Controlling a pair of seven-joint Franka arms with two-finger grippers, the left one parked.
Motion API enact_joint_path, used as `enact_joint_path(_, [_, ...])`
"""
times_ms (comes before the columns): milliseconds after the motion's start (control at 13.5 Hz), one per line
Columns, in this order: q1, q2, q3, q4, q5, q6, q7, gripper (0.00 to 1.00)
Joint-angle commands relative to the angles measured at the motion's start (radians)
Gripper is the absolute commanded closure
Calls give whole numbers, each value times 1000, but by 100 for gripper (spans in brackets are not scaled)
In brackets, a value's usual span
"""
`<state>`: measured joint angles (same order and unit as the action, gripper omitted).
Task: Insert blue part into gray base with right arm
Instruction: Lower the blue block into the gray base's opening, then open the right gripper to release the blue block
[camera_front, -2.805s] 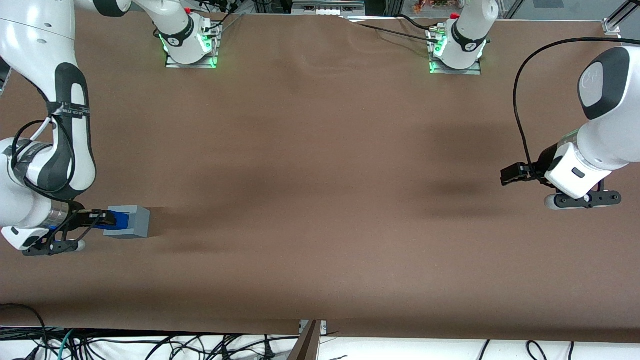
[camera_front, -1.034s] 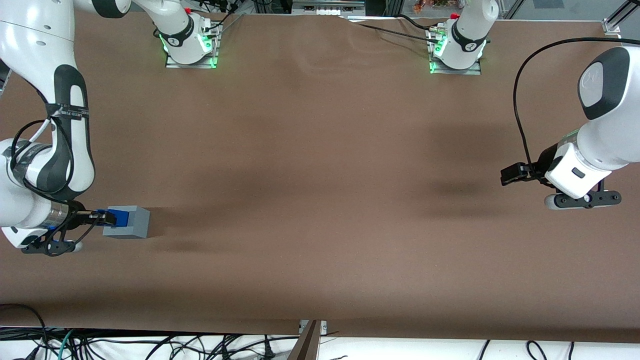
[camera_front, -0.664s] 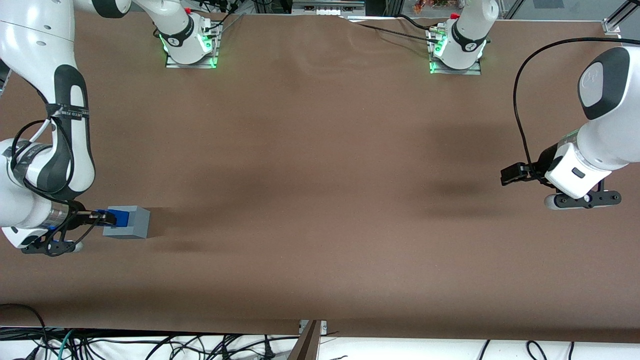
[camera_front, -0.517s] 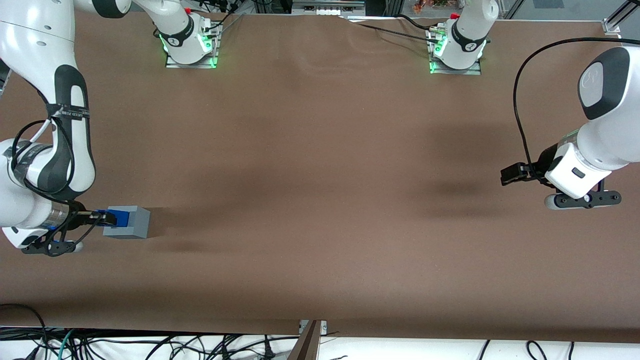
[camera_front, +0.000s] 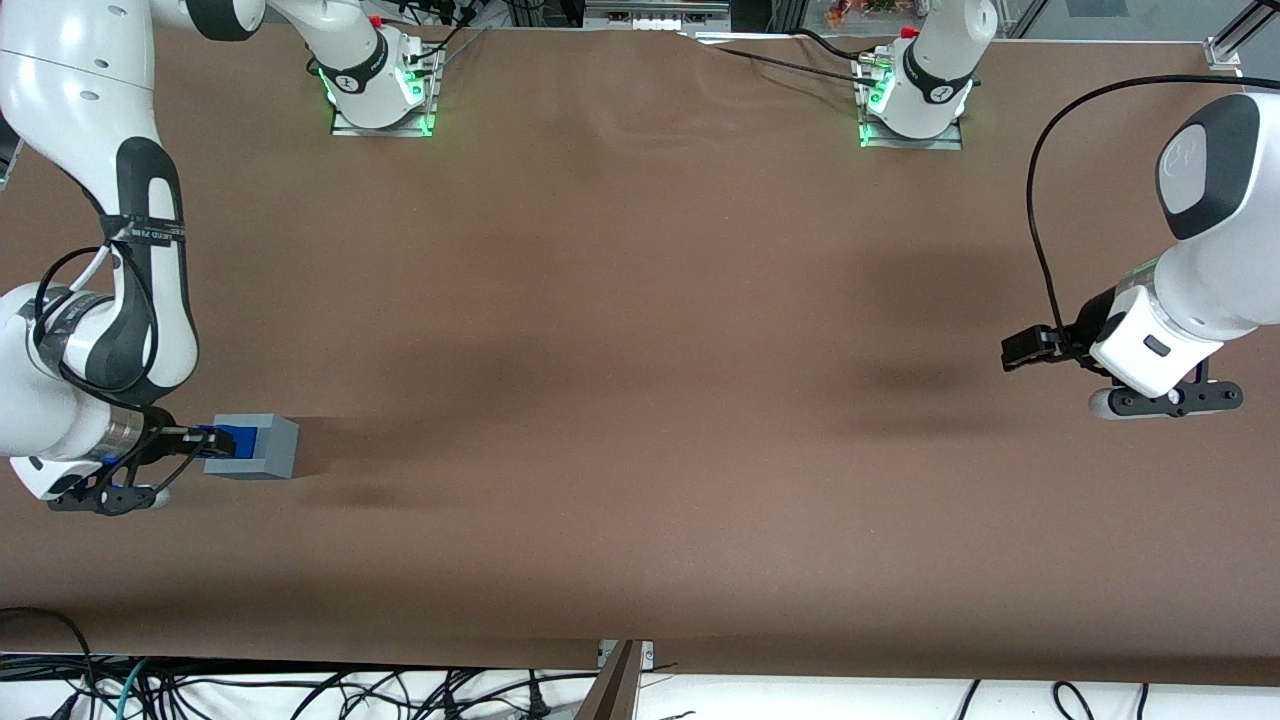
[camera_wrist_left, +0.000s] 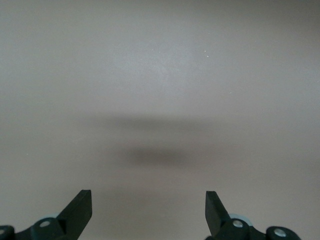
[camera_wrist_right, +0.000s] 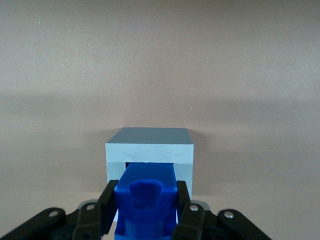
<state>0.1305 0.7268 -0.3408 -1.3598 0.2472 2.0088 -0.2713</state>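
The gray base (camera_front: 258, 446) stands on the brown table at the working arm's end; it also shows as a light-gray cube (camera_wrist_right: 150, 150) with a dark recess. The blue part (camera_front: 230, 439) (camera_wrist_right: 146, 200) is clamped between the black fingers (camera_wrist_right: 107, 205) of my gripper (camera_front: 205, 440) (camera_wrist_right: 146, 204), which is shut on it. The part's leading end reaches into the recess of the base. The right arm (camera_front: 90, 300) bends down over the table edge above the gripper.
Two arm mounts with green lights (camera_front: 380, 95) (camera_front: 910, 100) sit at the table's edge farthest from the front camera. The parked arm (camera_front: 1180, 300) hangs at its end of the brown table (camera_front: 640, 400). Cables (camera_front: 300, 690) lie below the nearest edge.
The right arm shifted slightly over the last seconds, and the gripper with the blue part still sits at about the same height against the gray base, which has barely moved.
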Motion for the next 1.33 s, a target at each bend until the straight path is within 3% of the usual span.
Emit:
enact_joint_path(0, [-11,48,6,14,4,44,6,0])
enact_joint_path(812, [27,-75,14,142,-3,10,0,0])
enact_joint_path(1255, [63,-232,12,93,-26,-156,-9,0])
